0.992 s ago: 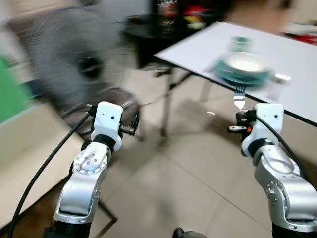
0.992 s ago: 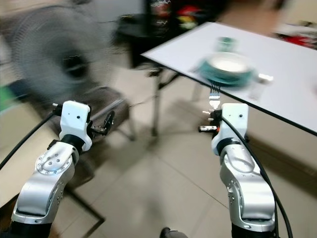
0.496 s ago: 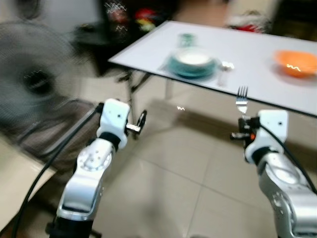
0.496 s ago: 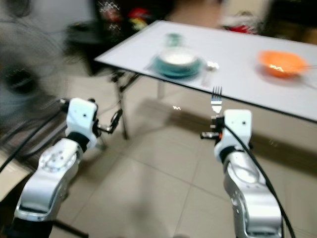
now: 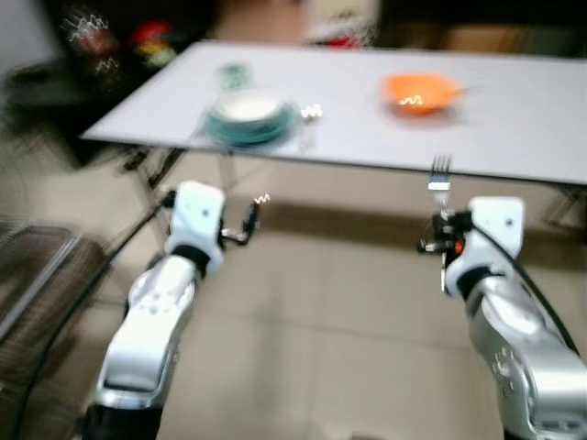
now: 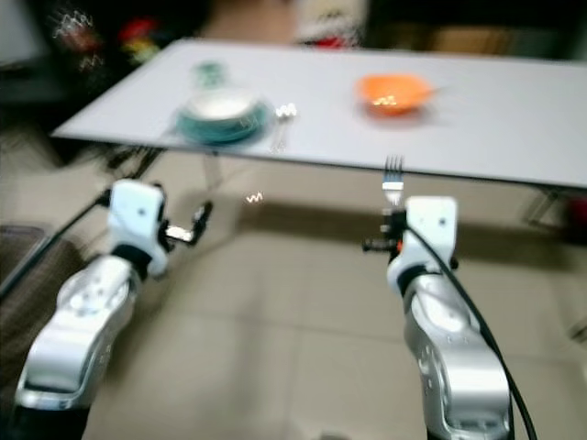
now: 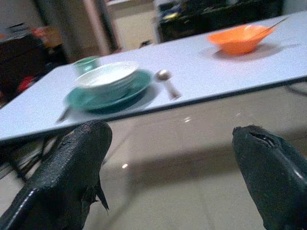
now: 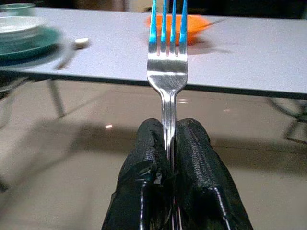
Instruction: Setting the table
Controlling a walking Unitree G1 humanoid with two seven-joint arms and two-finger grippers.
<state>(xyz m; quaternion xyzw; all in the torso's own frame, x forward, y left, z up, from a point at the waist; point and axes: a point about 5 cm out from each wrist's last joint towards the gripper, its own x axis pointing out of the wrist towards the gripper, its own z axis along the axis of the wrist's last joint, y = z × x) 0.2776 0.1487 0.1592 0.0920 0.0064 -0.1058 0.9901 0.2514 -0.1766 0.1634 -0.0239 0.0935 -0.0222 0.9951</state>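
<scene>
Right gripper: fingers pinched tight on fork handle, just below neck; tines up, upright, held in air short of table's near edge.
Left gripper: fingers spread wide, nothing between; pointed at table.
Fork: metal, stiff, light, smooth, prob. slippery in rubber pads. Thin handle, so likely to pivot if grip loosens. Best hold: mid-handle or low neck, flat faces against pads (now its narrow edges are). Not fragile.
Table: white top, folding legs. 
- Teal plate w/ white bowl on it, toward left end, near the near edge.
- Green cup just behind plate.
- Spoon just beside plate, right side.
- Poss. another utensil at plate's left, too blurred to tell.
- Orange bowl farther right & back, well apart from plate; thin stick-like item resting in it.
Est. status: fork not yet placed; approach to table needed first. Head views blurred.
</scene>
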